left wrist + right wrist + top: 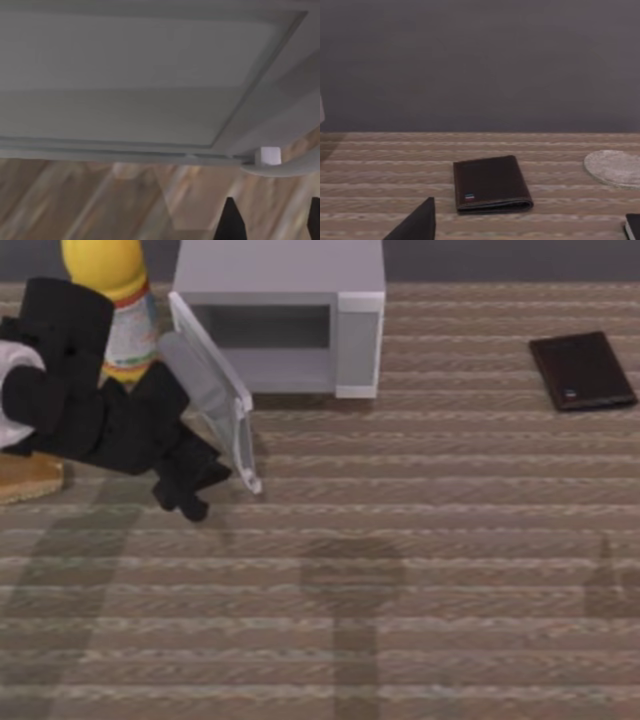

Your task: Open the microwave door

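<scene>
- Top view: the boxy light-grey microwave (300, 315) is sitting at the far edge of the striped brown worktop (420, 570), left of centre. Its thin grey windowed microwave door (215, 390) is standing open on its left-hand hinge, exposing the cavity. The black left pincer (195, 485) is just clear of the door's free edge, not pulling it.
- Left wrist view: two dark fingertips (229, 220) are standing apart, gripping nothing visible, just beneath the door's handle.
- Right wrist view: the right pincer (417, 225) is idling over a dark brown leather wallet (490, 184); I cannot tell its opening.
</scene>
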### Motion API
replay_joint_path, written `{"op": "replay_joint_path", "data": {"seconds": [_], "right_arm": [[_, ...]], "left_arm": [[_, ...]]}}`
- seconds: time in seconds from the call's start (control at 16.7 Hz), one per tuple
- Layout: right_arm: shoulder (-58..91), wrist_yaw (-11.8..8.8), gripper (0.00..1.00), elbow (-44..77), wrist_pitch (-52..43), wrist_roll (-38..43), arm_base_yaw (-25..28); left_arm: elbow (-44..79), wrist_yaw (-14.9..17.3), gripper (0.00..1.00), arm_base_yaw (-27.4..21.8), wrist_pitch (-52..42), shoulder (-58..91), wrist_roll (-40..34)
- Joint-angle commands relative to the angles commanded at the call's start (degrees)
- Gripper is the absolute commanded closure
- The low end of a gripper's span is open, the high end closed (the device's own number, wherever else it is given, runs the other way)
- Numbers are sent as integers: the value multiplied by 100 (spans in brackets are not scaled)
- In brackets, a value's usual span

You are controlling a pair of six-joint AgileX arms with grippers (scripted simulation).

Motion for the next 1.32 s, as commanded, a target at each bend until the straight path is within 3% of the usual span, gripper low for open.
{"op": "replay_joint_path", "data": {"seconds": [0.3, 0.36, 0.9, 1.32], "right_arm": [[0, 0, 0, 0, 0, 0, 0], [0, 0, 0, 0, 0, 0, 0], [0, 0, 0, 0, 0, 0, 0], [0, 0, 0, 0, 0, 0, 0]], "left_arm": [[0, 0, 2, 0, 0, 0, 0], [0, 0, 0, 0, 0, 0, 0], [-4, -4, 0, -8, -15, -20, -2], [-232, -129, 0, -114, -967, -1338, -227]]}}
